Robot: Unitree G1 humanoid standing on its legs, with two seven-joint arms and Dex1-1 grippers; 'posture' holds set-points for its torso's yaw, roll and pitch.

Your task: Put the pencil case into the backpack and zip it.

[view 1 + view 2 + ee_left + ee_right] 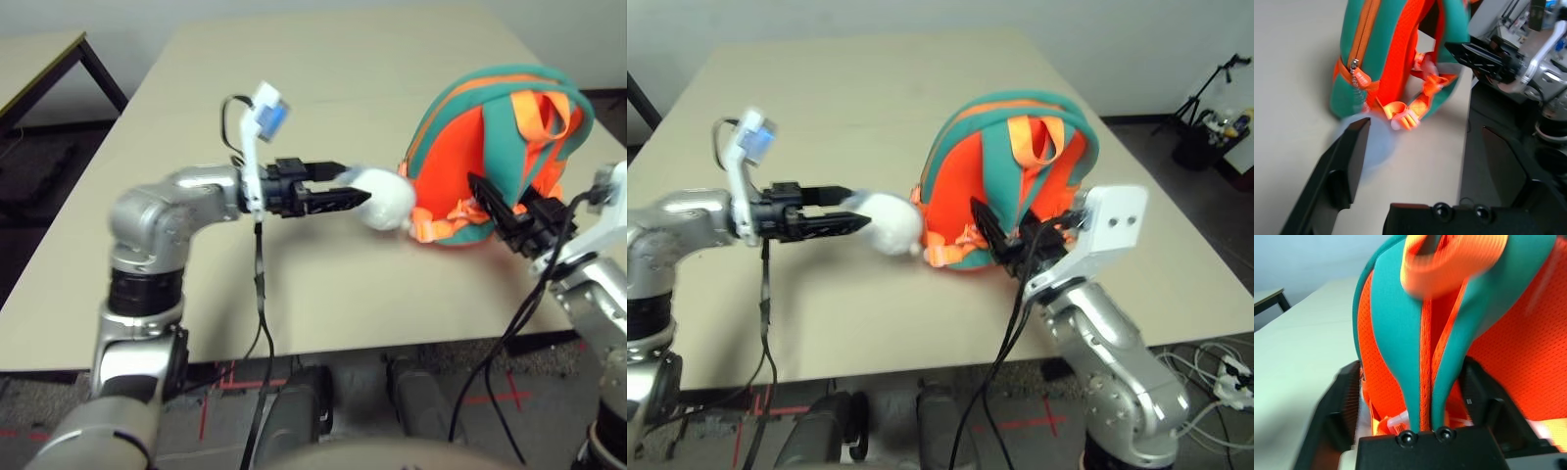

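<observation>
The backpack (495, 157) stands on the desk (323, 284); no pencil case shows. The right claw (1415, 396), spread wide, straddles a teal strap. The left claw (1425, 161) gapes empty by the plush charm (385, 199), seemingly touching it; the zip is closed, so draw that claw back
</observation>
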